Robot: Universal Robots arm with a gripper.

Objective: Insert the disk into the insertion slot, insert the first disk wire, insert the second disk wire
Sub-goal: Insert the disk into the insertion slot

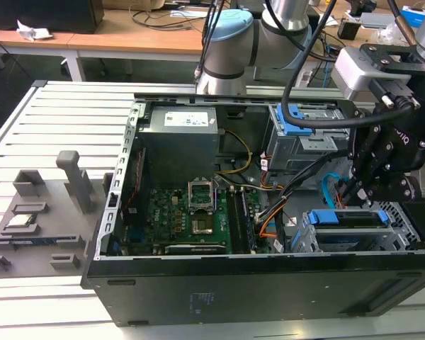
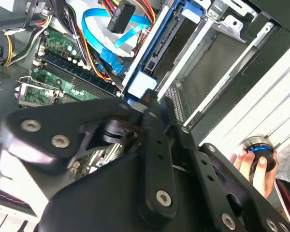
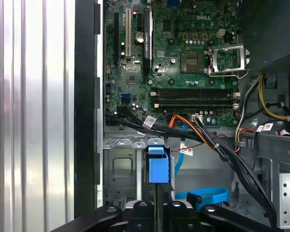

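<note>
Fingers (image 3: pixel 176 215) clenched just above the disk (image 1: pixel 346 217), which sits edge-up in the insertion slot (image 1: pixel 310 239), four o'clock of the case (image 1: pixel 198 297) in the exterior view: dense, rigid, shock-shy I judge, best gripped by its blue frame (image 3: pixel 158 166).

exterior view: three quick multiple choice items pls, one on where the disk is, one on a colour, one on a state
1. The disk sits:
A. outside the case
B. at the case's end on the exterior view's right
C. at its end on the exterior view's left

2. The flat cable is:
A. light blue
B. green
C. white

3. The case is:
A. shut by a panel
B. open
C. wrapped

Answers:
1. B, the disk lies just below the gripper.
2. A, a light-blue loop beside the gripper.
3. B, the motherboard is exposed.
</note>
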